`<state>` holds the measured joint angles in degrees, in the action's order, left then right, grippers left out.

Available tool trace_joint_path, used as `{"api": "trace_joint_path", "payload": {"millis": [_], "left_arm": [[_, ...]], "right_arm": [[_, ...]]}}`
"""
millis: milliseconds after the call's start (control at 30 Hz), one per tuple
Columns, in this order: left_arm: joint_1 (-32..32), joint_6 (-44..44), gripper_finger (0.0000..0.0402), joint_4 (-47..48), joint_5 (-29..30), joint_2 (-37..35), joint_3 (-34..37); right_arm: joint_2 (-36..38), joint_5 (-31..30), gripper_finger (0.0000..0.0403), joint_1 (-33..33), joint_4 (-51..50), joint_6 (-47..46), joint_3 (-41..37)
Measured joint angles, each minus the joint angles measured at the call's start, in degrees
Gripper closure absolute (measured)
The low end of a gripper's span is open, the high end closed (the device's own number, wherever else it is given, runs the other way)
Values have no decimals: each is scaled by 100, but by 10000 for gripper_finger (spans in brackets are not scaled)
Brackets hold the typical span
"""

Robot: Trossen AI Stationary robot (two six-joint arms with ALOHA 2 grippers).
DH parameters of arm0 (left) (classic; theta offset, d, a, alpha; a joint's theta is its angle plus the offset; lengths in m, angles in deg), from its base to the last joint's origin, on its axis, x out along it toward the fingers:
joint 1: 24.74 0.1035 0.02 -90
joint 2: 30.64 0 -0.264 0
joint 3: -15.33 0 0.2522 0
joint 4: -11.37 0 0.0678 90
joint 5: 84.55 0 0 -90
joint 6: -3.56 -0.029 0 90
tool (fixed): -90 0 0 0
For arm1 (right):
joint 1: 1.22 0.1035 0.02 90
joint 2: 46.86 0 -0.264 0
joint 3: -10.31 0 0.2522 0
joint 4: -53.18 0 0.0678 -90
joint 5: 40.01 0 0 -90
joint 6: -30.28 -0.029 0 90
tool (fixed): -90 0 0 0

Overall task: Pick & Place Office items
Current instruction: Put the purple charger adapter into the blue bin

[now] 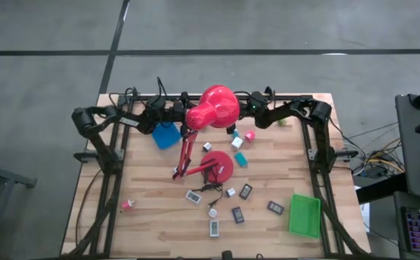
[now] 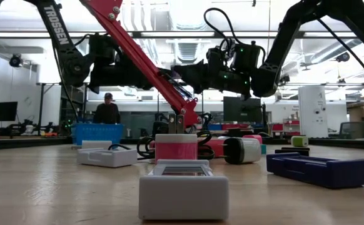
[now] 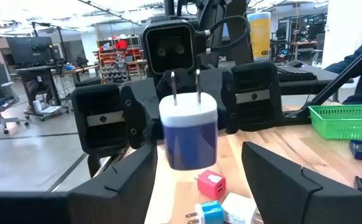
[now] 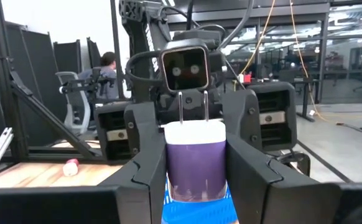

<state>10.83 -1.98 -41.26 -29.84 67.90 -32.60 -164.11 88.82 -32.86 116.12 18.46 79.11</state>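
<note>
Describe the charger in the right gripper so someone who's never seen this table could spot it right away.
Find the big red lamp; the arms meet in the air beside its head. There the right gripper is clamped on the charger. It has a purple body, a white cap and two metal prongs, and it is off the table, unlike the pink plug lying below.

**What the views leave out**

From above, the red lamp's shade (image 1: pixel 213 107) covers the spot where the two arms meet, so neither tool can be seen there. The blue tray (image 1: pixel 166 135) is partly under the left arm. The small pieces on the table (image 1: pixel 152 217) are too tiny in the high view to make out fine detail.

In the right wrist view, the far side of the plug block (image 4: pixel 195 158) is out of sight. At table height, the nearest white device (image 2: pixel 183 194) is blurred.
</note>
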Motion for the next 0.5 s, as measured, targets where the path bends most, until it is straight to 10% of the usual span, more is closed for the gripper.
{"api": "trace_joint_path", "payload": {"millis": [500], "left_arm": [[0, -8, 165, 270, 117, 4, -197]], "right_arm": [[0, 2, 282, 46, -28, -2, 99]]}}
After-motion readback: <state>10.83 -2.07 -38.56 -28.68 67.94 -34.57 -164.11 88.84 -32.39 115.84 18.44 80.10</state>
